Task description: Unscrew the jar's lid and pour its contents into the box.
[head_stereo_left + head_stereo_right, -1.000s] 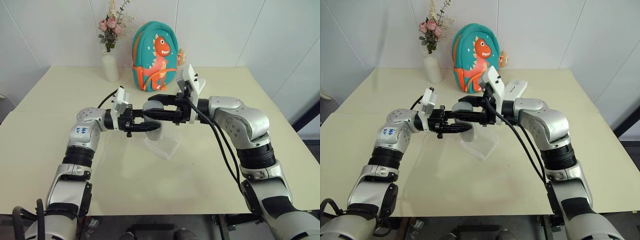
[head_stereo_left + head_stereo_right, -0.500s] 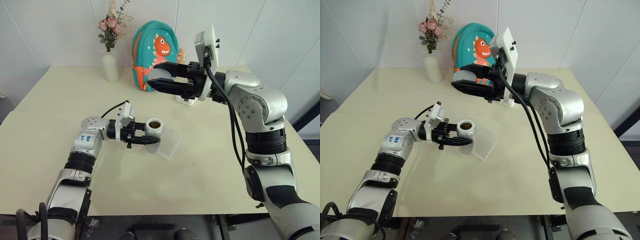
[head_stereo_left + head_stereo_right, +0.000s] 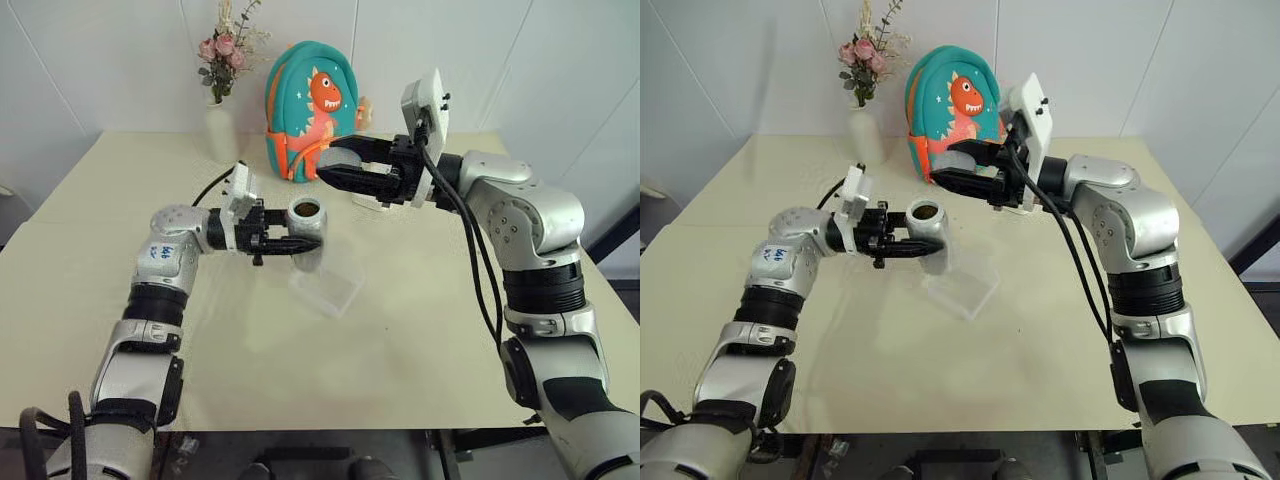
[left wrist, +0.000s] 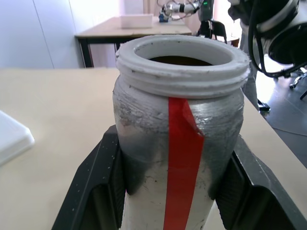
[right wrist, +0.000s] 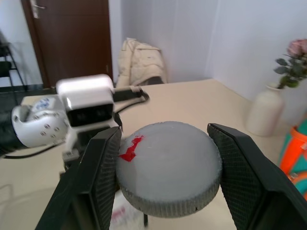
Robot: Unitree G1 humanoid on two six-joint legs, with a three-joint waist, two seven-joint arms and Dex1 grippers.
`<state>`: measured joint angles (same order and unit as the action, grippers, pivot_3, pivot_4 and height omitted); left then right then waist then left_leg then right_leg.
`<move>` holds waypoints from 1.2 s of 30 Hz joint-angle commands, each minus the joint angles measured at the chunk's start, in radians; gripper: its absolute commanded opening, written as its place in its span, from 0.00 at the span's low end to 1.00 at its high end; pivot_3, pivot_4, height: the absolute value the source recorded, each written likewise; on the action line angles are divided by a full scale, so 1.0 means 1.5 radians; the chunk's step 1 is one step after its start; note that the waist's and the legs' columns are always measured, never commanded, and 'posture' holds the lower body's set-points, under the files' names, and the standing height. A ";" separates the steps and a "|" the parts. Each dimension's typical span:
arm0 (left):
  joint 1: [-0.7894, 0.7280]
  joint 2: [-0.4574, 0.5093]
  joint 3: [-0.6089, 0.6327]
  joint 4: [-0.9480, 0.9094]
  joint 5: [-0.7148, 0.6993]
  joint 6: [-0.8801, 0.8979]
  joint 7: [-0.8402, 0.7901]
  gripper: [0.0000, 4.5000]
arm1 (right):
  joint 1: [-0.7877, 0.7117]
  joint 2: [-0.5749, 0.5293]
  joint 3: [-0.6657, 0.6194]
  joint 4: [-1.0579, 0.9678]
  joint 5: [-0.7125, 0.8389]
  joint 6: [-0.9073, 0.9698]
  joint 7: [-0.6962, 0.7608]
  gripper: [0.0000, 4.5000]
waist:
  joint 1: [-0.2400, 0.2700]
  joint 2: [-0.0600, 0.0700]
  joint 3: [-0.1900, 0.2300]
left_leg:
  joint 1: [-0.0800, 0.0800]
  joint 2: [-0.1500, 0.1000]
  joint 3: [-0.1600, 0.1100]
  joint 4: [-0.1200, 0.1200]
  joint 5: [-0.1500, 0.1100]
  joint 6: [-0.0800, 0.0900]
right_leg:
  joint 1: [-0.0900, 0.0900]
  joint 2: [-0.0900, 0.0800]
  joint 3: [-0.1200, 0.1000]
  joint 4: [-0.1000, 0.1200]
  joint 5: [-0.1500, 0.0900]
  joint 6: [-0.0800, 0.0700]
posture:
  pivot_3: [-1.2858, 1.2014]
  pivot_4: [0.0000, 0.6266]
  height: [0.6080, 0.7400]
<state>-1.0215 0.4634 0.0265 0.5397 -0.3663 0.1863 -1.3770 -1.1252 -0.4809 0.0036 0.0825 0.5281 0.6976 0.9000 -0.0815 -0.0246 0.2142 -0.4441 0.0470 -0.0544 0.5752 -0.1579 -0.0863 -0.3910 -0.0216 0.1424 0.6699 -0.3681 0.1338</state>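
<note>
Arms raised over the table (image 3: 120, 250): the left gripper (image 3: 300, 243) clamps the open, upright jar (image 3: 306, 232) above the box (image 3: 327, 287); the right gripper (image 3: 338, 167), pointing left, grips the lid (image 5: 168, 165) higher up.

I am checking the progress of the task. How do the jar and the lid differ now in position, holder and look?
The jar is held upright by the left gripper above the box; the lid is held higher, apart from the jar, by the right gripper. The jar is tall and open, with brown contents inside; the lid is a flat disc. Both are silver-grey with red markings.
</note>
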 commanded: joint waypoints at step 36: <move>-0.037 0.085 0.055 0.089 0.005 -0.037 0.036 0.44 | 0.505 -0.018 -0.080 -0.076 -0.127 -0.076 -0.243 0.99 | 0.001 -0.001 0.000 | 0.005 0.000 0.000 0.002 0.000 0.000 | 0.006 0.001 0.001 0.000 0.000 0.001 | 0.52 0.24 1.00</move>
<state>-1.0313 0.5709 0.0971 0.6623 -0.3656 0.1615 -1.3180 -0.3784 -0.4975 -0.0915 -0.0041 0.3374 0.6027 0.5324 -0.0793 -0.0257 0.2140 -0.4376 0.0465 -0.0546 0.5788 -0.1577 -0.0859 -0.3823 -0.0208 0.1435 0.6688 -0.3675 0.1357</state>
